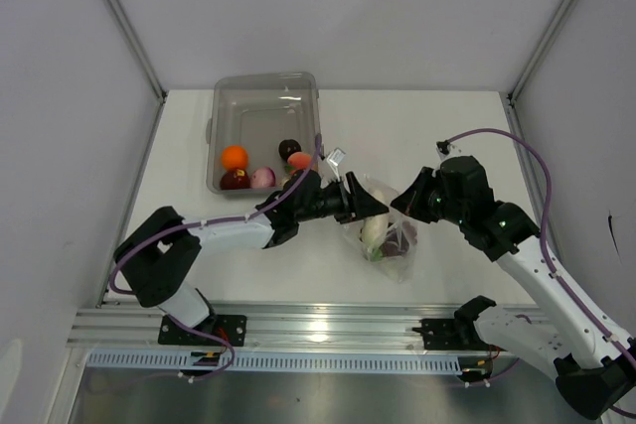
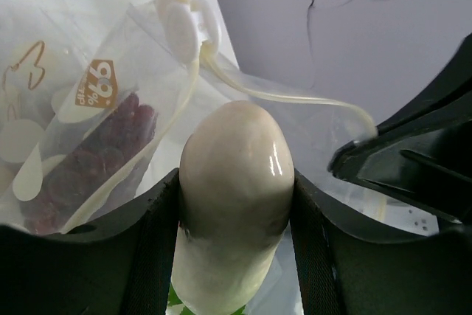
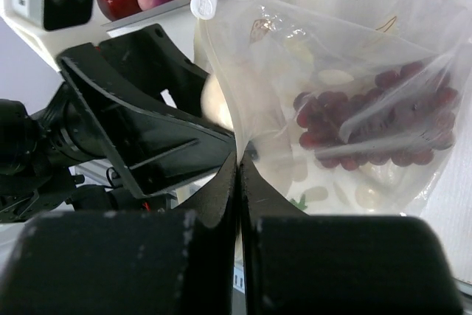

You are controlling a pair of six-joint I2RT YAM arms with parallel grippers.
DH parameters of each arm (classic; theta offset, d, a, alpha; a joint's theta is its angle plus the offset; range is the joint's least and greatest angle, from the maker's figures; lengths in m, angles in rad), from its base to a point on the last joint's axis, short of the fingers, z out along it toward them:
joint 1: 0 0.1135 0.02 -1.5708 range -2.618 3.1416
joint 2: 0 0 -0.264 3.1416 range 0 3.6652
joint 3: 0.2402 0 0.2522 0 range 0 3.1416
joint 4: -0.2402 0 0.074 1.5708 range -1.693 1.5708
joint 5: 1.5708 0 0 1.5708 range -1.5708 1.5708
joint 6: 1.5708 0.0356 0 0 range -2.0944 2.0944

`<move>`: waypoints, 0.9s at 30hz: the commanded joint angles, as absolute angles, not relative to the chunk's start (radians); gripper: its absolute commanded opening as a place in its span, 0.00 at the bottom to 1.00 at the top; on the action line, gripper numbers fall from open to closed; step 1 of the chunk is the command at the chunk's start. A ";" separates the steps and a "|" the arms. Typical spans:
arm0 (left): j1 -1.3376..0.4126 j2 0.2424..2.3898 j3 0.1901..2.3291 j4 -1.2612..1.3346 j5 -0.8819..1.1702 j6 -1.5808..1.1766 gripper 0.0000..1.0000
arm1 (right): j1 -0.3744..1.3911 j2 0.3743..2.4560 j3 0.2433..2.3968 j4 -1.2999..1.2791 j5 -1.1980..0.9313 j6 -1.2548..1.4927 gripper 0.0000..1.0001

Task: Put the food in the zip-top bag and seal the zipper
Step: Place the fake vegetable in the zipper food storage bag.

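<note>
The zip-top bag [image 1: 390, 237] hangs between both grippers, and a dark red grape bunch [image 3: 369, 123] lies inside it. My left gripper [image 2: 236, 182] is shut on the white oblong piece [image 2: 232, 204] of food, right at the bag's open mouth. The cream zipper strip [image 2: 295, 97] curves just beyond that piece. My right gripper [image 3: 240, 154] is shut on the bag's mouth edge and holds it up. From above, the left gripper [image 1: 373, 208] and right gripper [image 1: 402, 201] almost meet over the bag, with the white piece [image 1: 373, 233] showing through the plastic.
A rigid clear bin [image 1: 298, 91] stands behind the left arm. It holds an orange [image 1: 235, 156], a dark red piece [image 1: 236, 180], a pink bulb [image 1: 262, 178] and a peach [image 1: 298, 160]. White walls close in the table on three sides.
</note>
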State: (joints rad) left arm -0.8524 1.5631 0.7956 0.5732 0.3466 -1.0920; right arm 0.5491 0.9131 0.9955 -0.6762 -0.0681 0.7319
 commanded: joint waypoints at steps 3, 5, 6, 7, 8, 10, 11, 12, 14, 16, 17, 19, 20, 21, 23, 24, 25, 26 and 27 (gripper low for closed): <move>-0.874 1.621 0.929 0.398 0.425 -1.043 0.13 | 0.543 0.902 1.009 -0.652 -0.049 0.719 0.00; -0.876 1.638 0.952 0.335 0.433 -1.045 0.12 | 0.542 0.905 1.006 -0.650 -0.049 0.719 0.00; -0.876 1.641 0.953 0.330 0.433 -1.048 0.12 | 0.541 0.905 1.006 -0.647 -0.051 0.719 0.00; -0.876 1.646 0.957 0.310 0.431 -1.046 0.13 | 0.541 0.905 1.006 -0.647 -0.051 0.719 0.00; -0.876 1.649 0.969 0.293 0.428 -1.040 0.15 | 0.541 0.907 1.006 -0.646 -0.049 0.718 0.00; -0.876 1.657 1.011 0.212 0.423 -1.028 0.27 | 0.541 0.907 1.005 -0.649 -0.046 0.716 0.00; -0.876 1.669 1.046 0.186 0.422 -1.016 0.30 | 0.541 0.907 1.005 -0.646 -0.045 0.716 0.00; -0.877 1.675 1.083 0.160 0.417 -1.011 0.37 | 0.541 0.910 1.002 -0.644 -0.041 0.715 0.00; -0.882 1.677 1.124 0.103 0.404 -0.999 0.41 | 0.541 0.911 0.994 -0.643 -0.038 0.716 0.00; -0.887 1.667 1.157 0.077 0.368 -0.994 0.52 | 0.541 0.913 0.993 -0.641 -0.038 0.715 0.00; -0.887 1.663 1.161 0.065 0.358 -0.988 0.56 | 0.541 0.911 0.992 -0.641 -0.038 0.715 0.00; -0.887 1.648 1.173 0.023 0.319 -0.982 0.94 | 0.541 0.908 0.992 -0.646 -0.035 0.712 0.00; -0.887 1.641 1.169 0.012 0.311 -0.965 0.95 | 0.541 0.907 0.992 -0.646 -0.034 0.710 0.00; -0.887 1.629 1.160 0.017 0.310 -0.962 0.96 | 0.541 0.907 0.994 -0.652 -0.031 0.709 0.00; -0.887 1.617 1.129 0.034 0.308 -0.962 0.97 | 0.540 0.902 0.993 -0.655 -0.025 0.706 0.00; -0.887 1.614 1.118 0.038 0.314 -0.962 0.97 | 0.538 0.902 0.992 -0.658 -0.023 0.703 0.00; -0.887 1.614 1.117 0.034 0.328 -0.963 0.97 | 0.538 0.900 0.992 -0.660 -0.020 0.701 0.00; -0.888 1.611 1.105 0.034 0.334 -0.963 0.97 | 0.538 0.900 0.992 -0.660 -0.018 0.700 0.00; -0.890 1.606 1.098 0.037 0.336 -0.962 0.97 | 0.538 0.900 0.992 -0.658 -0.017 0.698 0.00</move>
